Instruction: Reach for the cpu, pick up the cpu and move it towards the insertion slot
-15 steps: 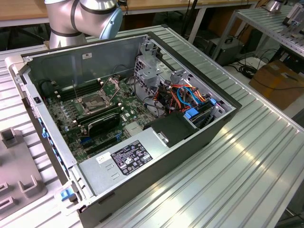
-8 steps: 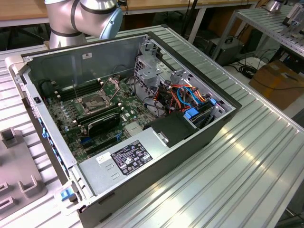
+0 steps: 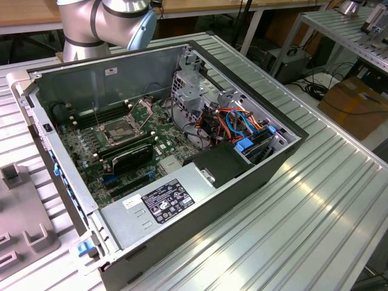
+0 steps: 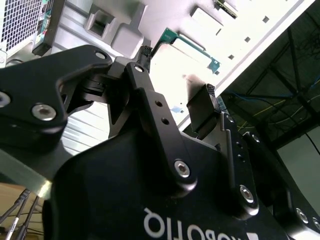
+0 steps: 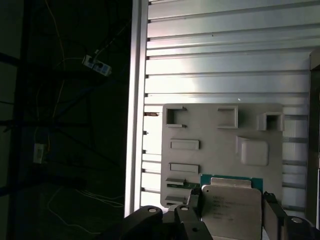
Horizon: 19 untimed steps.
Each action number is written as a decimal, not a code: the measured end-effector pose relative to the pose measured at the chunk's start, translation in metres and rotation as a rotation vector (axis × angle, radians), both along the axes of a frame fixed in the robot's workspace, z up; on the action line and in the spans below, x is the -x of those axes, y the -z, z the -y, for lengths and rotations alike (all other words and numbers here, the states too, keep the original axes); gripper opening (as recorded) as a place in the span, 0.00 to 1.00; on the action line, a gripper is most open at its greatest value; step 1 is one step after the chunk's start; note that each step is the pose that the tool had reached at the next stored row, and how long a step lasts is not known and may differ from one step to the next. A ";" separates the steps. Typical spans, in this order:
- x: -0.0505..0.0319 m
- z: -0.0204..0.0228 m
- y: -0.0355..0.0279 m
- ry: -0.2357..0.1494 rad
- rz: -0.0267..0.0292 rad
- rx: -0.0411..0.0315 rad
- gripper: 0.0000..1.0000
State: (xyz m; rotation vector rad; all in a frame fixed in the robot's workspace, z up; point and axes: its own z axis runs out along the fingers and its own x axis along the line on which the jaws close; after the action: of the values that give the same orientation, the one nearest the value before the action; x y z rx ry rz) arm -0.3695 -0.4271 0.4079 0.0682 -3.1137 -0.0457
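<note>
The ribbed aluminium worktop (image 3: pixel 303 200) carries an open computer case (image 3: pixel 254 167), a grey sheet-metal box lying on its side. The robot arm (image 3: pixel 103 21), with its rounded silver joints, stands behind the case at the far edge. Inside the case, a boxy grey power supply (image 3: pixel 160 203) fills the near end. A perforated steel drive cage (image 3: pixel 194 91) and a tangle of blue and orange cables (image 3: pixel 242 121) crowd the side toward the exterior view's right. The green motherboard (image 3: pixel 91 151) lies flat on the case floor. On it sits the insertion slot (image 3: pixel 117 129), square with a dark centre and a shiny steel frame. A black expansion card (image 3: pixel 130 159) stands just beside it on the near side, and the case walls rise all round.

In the first wrist view, a matt grey fixture plate (image 5: pixel 215 135) with raised rectangular holders lies on the worktop's ribs (image 5: pixel 225 50), close to the edge. The cpu (image 5: pixel 231 212) is held above this plate, well apart from the slot. It is a square chip with a dull silver lid and a thin green rim; in the second wrist view (image 4: pixel 192 50) the lid glares white.

The black pincer (image 5: pixel 232 197) grips the chip between its jaws, one finger against each side. The second wrist view shows the pincer (image 4: pixel 178 70) gripping the same way.
</note>
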 end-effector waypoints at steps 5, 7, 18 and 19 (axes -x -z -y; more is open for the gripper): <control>-0.0038 0.0000 0.0000 0.000 0.0000 0.0001 0.55; -0.0048 0.0000 0.0000 0.000 0.0000 0.0000 0.55; -0.0101 0.0000 0.0000 0.000 0.0000 0.0000 0.55; -0.0105 0.0000 0.0000 0.000 0.0000 0.0001 0.55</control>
State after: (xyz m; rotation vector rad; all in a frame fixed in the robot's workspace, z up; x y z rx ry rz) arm -0.3590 -0.4271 0.4079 0.0681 -3.1136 -0.0456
